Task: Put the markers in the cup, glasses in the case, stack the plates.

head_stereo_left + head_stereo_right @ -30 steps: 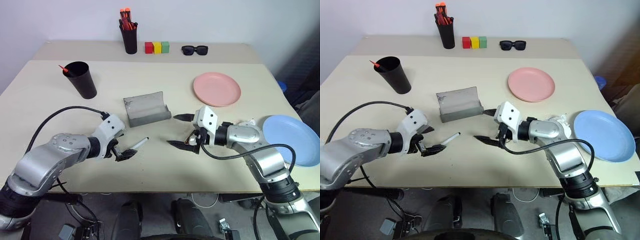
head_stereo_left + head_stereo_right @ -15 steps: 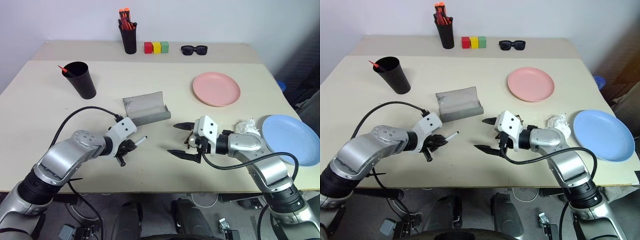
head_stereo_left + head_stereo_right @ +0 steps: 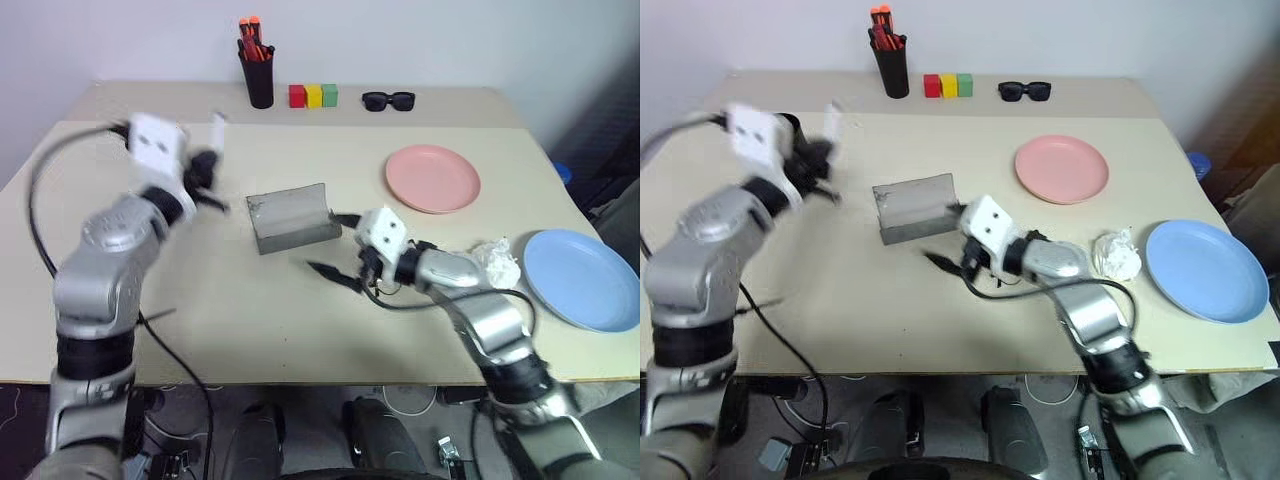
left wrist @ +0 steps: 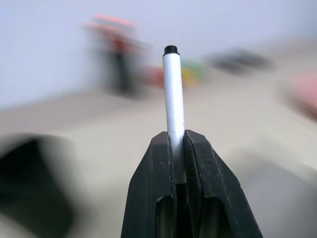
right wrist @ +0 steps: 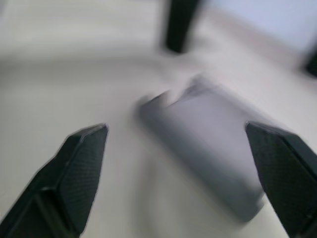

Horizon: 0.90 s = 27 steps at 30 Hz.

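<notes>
A beige table (image 3: 300, 330) with a seam running across its far part stands against a plain pale wall (image 3: 420, 40). Taking the grey case (image 3: 292, 218) as the centre of the clock, it lies open on the tabletop. At about 12 o'clock, along the far edge, stand a narrow black pen pot (image 3: 260, 80) with orange-capped pens, a row of red, yellow and green blocks (image 3: 314, 95) just beside it, and black sunglasses (image 3: 389, 99) a little further towards 1 o'clock. The pink plate (image 3: 433, 178) lies at about 2 o'clock, well apart from the blue plate (image 3: 585, 279), which lies at about 4 o'clock near the table's right edge; the two are not stacked. A crumpled white object (image 3: 1116, 254) lies between the right arm and the blue plate. The left gripper (image 4: 176, 148) is raised at about 10 o'clock, its fingers (image 4: 159, 163) pressed narrow on the white marker (image 4: 173, 94), whose black end points away from the gripper. The black cup (image 3: 790, 124) sits behind that arm, mostly hidden. The right gripper (image 3: 335, 245) hovers at about 4 o'clock just beside the case, its fingers (image 5: 79, 168) spread wide with nothing between them. The glasses can be made out.
</notes>
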Motion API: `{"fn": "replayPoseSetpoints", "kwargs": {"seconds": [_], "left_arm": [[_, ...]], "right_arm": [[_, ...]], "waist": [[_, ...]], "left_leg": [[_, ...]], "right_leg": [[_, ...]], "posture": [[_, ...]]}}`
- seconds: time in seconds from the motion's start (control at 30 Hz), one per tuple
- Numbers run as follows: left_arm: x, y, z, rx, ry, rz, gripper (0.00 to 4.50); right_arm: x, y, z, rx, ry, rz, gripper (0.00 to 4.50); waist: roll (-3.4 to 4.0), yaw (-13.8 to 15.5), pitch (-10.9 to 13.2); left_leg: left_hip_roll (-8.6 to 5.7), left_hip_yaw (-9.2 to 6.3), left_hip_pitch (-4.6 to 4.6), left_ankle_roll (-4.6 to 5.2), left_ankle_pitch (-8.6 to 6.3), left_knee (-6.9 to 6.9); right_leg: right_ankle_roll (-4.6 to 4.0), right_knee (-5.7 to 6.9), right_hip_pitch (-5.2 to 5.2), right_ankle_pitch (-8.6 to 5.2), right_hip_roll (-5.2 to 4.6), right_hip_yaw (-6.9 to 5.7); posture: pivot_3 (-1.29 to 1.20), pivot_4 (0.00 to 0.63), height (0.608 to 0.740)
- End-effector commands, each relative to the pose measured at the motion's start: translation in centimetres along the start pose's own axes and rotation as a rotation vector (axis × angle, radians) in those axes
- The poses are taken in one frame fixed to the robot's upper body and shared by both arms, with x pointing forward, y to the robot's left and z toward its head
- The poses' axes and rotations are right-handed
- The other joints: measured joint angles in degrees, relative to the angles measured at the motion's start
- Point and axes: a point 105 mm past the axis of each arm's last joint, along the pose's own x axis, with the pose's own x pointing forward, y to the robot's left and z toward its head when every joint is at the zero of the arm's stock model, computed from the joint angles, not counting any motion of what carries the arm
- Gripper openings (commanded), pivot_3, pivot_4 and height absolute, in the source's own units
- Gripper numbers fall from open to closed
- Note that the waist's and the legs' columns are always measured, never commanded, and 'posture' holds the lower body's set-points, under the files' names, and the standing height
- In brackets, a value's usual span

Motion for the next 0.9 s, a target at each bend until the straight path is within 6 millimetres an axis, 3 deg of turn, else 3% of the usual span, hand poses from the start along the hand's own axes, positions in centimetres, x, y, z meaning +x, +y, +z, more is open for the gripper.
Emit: {"fn": "replayPoseSetpoints", "kwargs": {"seconds": [0.03, 0.17, 0.3, 0.57, 0.73, 0.83, 0.9], "left_arm": [[1.9, 3.6, 0.9, 0.057, -0.064, 0.283, 0.04], [4.2, 4.6, 1.1, 0.134, -0.123, 0.421, 0.04], [5.8, 5.3, 1.3, 0.177, -0.153, 0.477, 0.04], [7.3, 4.8, 0.2, 0.175, -0.154, 0.468, 0.04], [8.0, 3.4, -0.8, 0.131, -0.129, 0.4, 0.04], [8.1, 3.4, -1.2, 0.113, -0.114, 0.403, 1.1], [8.0, 3.6, -1.2, 0.108, -0.114, 0.415, 2.15]], "right_arm": [[1.9, -0.3, 1.4, 0.022, -0.063, -0.079, 4.5], [3.5, 1.5, 2.0, 0.046, -0.098, -0.037, 4.5], [3.7, 2.7, 2.2, 0.052, -0.116, -0.007, 4.5], [2.9, 2.2, 1.5, 0.063, -0.101, -0.049, 4.5], [2.6, 1.6, 1.7, 0.063, -0.111, -0.074, 4.5], [2.6, 1.6, 1.8, 0.063, -0.113, -0.074, 4.5], [2.5, 1.6, 1.8, 0.063, -0.115, -0.072, 4.5]], "waist": [[0.01, 0.04, 0.0], [0.01, 0.9, 0.0], [0.01, 1.35, 0.0], [0.01, 1.14, 0.0], [0.0, 1.21, 0.0], [0.0, 1.21, 0.0], [0.0, 1.12, 0.0]], "left_leg": [[0.0, 0.01, -0.01, 0.0, 0.0, -0.01], [0.01, 0.05, -0.11, -0.01, 0.0, -0.06], [0.01, 0.11, -0.14, -0.01, 0.0, -0.03], [0.01, 0.13, -0.13, -0.01, 0.0, -0.04], [0.01, 0.13, -0.14, -0.01, 0.0, -0.04], [0.01, 0.13, -0.14, -0.01, 0.0, -0.04], [0.01, 0.13, -0.14, -0.01, 0.0, -0.04]], "right_leg": [[0.0, 0.0, -0.01, 0.0, -0.01, 0.0], [0.01, -0.07, -0.09, 0.0, -0.02, -0.03], [0.01, -0.06, -0.12, 0.0, -0.03, -0.04], [0.01, -0.04, -0.12, 0.0, -0.02, -0.06], [0.01, -0.04, -0.13, 0.0, -0.01, -0.07], [0.02, -0.04, -0.13, 0.0, -0.01, -0.07], [0.02, -0.04, -0.13, 0.0, -0.01, -0.07]], "posture": [[0.0, 0.15, 0.722], [0.0, 0.15, 0.722], [0.0, 0.15, 0.722], [0.0, 0.15, 0.722], [0.0, 0.15, 0.722], [0.0, 0.15, 0.722], [0.0, 0.15, 0.722]]}}
